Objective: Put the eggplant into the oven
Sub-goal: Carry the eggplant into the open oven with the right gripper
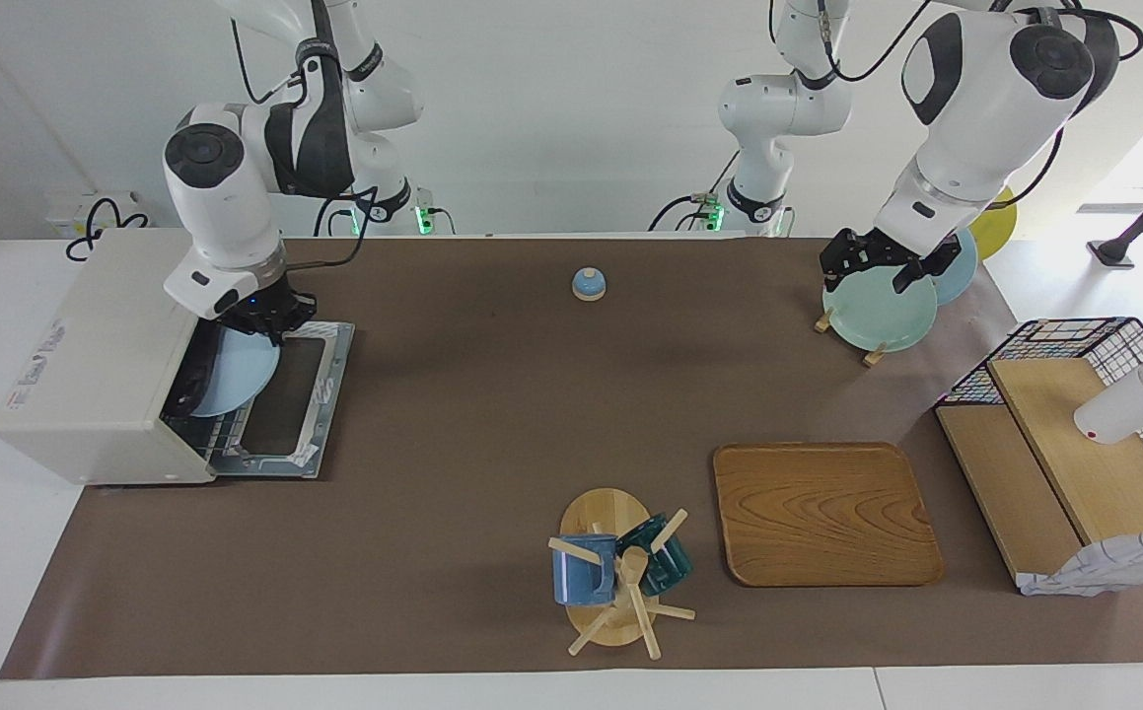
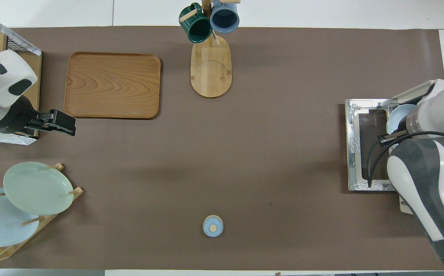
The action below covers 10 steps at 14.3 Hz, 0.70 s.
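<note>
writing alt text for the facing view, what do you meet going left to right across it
oven → light blue plate going into it, under the right gripper → small blue knob-topped lid → mug tree → wooden tray → pale green plate on the plate rack, left gripper over it → wood-and-wire rack

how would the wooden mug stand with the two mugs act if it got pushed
Probably top-heavy: the blue mug and green mug hang on pegs above one end of the mug stand, so a high push might tip it. Pushed low, its broad oval base would likely slide. The mugs look loosely hung and may swing off.
</note>
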### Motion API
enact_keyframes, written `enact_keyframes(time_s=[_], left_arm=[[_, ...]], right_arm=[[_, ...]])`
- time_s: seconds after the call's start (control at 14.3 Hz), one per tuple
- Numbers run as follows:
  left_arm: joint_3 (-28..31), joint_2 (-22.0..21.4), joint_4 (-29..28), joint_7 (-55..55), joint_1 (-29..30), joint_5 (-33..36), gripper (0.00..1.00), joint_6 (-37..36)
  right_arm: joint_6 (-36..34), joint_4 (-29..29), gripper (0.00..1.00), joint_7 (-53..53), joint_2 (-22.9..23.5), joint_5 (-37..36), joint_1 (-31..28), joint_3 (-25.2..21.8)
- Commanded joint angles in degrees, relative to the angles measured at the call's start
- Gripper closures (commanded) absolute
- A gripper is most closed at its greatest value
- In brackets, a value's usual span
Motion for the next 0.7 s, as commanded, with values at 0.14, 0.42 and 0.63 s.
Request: enact_keyframes(time_s=[0.14,0.42,0.63], left_arm=[[0.1,-0.9,-0.5,-0.2,-0.2,-0.6,0.0,1.3],[0.1,-0.9,-0.7,-0.2,0.0,-0.6,0.0,2.8],[0.1,-0.9,-0.7,-0.2,-0.1,-0.6,0.0,2.8]], right_arm=[[7.3,-7.0,1.0,-2.4,-3.5,-0.8,-1.9,0.9],[12.0,-10.6,1.0,-4.9,-3.7,-0.8,-3.6,0.9],[15.1,-12.7,1.0,-10.9,-4.0,-0.8,-6.3,0.9]])
